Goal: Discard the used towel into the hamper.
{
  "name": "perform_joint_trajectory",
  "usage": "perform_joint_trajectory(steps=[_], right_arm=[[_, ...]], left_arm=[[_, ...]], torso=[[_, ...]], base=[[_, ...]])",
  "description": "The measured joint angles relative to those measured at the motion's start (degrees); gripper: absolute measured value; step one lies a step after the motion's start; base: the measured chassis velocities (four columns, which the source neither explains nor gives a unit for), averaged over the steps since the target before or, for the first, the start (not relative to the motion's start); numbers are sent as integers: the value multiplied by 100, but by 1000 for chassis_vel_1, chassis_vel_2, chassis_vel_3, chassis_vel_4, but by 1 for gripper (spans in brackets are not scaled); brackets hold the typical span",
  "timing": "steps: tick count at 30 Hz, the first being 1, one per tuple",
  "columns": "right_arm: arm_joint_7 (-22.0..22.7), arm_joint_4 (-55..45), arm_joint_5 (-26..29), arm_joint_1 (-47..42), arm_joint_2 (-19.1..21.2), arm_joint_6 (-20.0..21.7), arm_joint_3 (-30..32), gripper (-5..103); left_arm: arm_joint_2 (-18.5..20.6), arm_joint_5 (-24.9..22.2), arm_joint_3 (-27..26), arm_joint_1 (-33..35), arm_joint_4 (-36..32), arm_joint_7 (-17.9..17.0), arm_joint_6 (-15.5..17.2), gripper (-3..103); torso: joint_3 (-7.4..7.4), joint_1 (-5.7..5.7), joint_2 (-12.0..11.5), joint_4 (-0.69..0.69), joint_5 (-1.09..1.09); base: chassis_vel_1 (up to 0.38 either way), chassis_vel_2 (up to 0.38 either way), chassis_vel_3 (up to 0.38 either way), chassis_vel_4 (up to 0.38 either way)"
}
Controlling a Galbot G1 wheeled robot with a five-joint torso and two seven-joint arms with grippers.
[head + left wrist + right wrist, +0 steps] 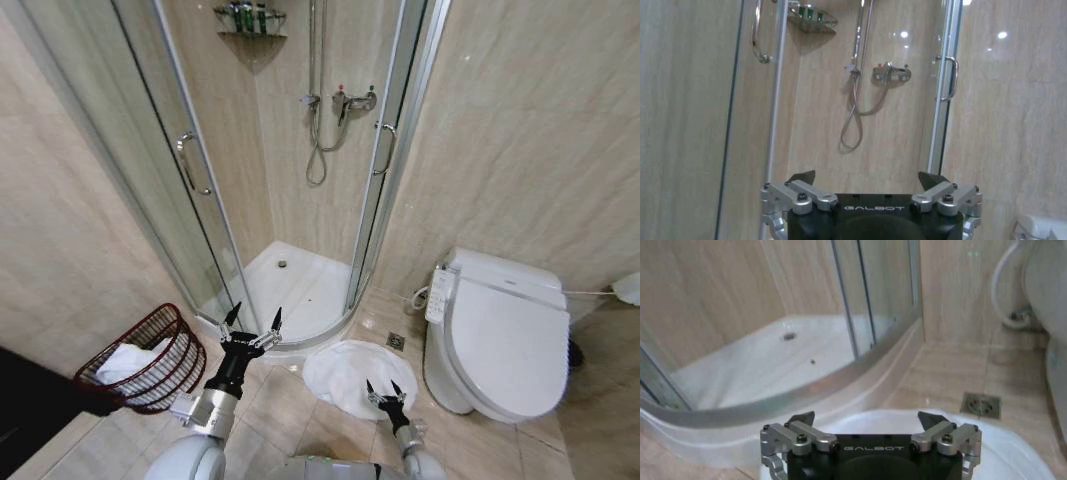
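Note:
A white towel (345,372) lies crumpled on the tiled floor between the shower tray and the toilet. My right gripper (385,389) hovers open just above its near edge; in the right wrist view the towel (1013,455) spreads right under the spread fingers (802,418). The hamper (150,360), a dark reddish-brown wire basket, stands at the left by the wall with white cloth inside. My left gripper (253,318) is raised and open, empty, to the right of the hamper and in front of the shower door.
A curved glass shower enclosure (190,170) with a white tray (300,285) fills the corner. A white toilet (505,335) stands at the right, a floor drain (396,341) beside the towel. A dark object edges the lower left.

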State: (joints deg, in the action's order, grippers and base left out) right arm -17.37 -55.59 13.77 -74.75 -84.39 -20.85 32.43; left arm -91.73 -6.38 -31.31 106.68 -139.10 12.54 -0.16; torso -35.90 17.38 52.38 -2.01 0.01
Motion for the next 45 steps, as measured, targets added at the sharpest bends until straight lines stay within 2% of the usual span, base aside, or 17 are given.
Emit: perform_joint_trajectory(steps=[8,15,26,31,37,45], right_arm=[[-24,734,-293,526,-53,-68,156,100],[-29,951,-412,825,-162,8,140,100],[625,1403,-947,1406,-444,489,78,100],[870,1544,-959,1564,-501,749,14,100],[918,1730,-801,1739,-538,958,-27,100],[961,2463,-870,2116,-558,865,91,100]], left_arm=[[0,0,0,0,0,0,0,100],[0,0,0,0,0,0,0,100],[0,0,0,0,0,0,0,100],[-1,0,0,0,0,0,0,100],[0,0,0,0,0,0,0,100],[-1,0,0,0,0,0,0,100]], torso=[[115,-93,-214,0,0],[209,-166,-377,1,-2],[380,-289,-671,1,-1],[462,-346,-810,1,-1],[541,-411,-953,1,-1],[665,-503,-1170,0,-1]], base=[[0,0,0,0],[0,0,0,0],[0,0,0,0],[0,0,0,0],[0,0,0,0],[0,0,0,0]])
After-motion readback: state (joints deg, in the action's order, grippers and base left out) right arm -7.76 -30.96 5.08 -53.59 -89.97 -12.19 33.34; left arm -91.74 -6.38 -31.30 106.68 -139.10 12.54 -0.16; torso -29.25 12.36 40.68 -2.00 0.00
